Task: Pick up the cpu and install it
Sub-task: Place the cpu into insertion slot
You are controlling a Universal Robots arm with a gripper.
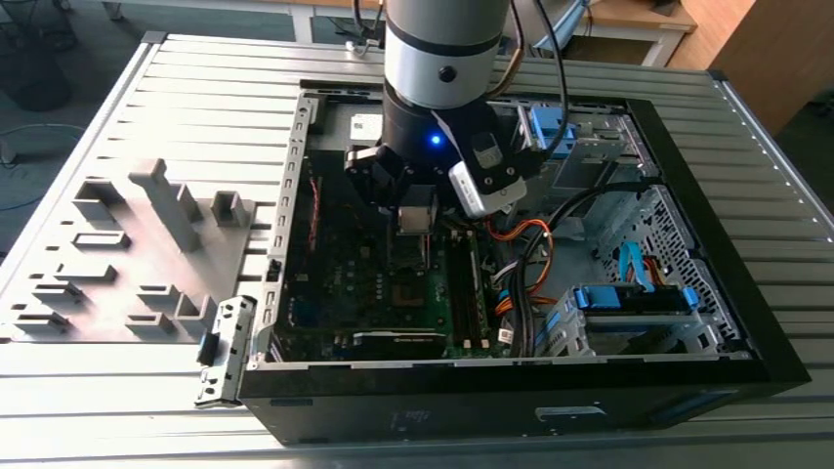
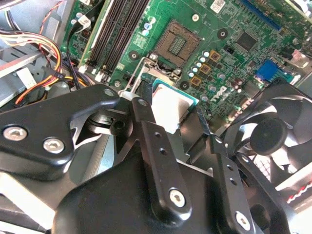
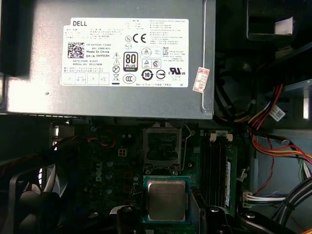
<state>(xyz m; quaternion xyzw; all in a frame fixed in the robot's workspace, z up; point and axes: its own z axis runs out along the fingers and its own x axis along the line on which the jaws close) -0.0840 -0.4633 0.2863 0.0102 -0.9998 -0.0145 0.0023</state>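
- The gripper's (image 3: pixel 168 218) two black fingers (image 3: pixel 127 220) are clamped on the cpu (image 3: pixel 166 199), one on each of two opposite edges. The frame edge cuts off their lower parts in the first wrist view.
- The cpu is held flat above the green board (image 3: pixel 107 170), its dull silver face toward the camera and a thin green rim around it. In the second wrist view its near edge is hidden behind the fingers (image 2: pixel 146 126).
- The socket (image 3: pixel 162 145) sits just beside the cpu, open and empty. A metal bracket (image 2: pixel 142 73) at its edge is partly covered by the cpu.
- Black memory slots (image 3: pixel 214 165) run alongside the socket.
- The grey power supply (image 3: pixel 112 97) lies past the socket, cut off by the frame.
- A black fan (image 2: pixel 270 134) is partly hidden behind the gripper's body.
- In the exterior view the arm (image 1: pixel 443 59) reaches down into the open computer case (image 1: pixel 729 322). The gap between cpu and board cannot be judged there.
- The case rests on a slatted metal table (image 1: pixel 195 98), with a grey fixture (image 1: pixel 131 254) toward the exterior view's left.
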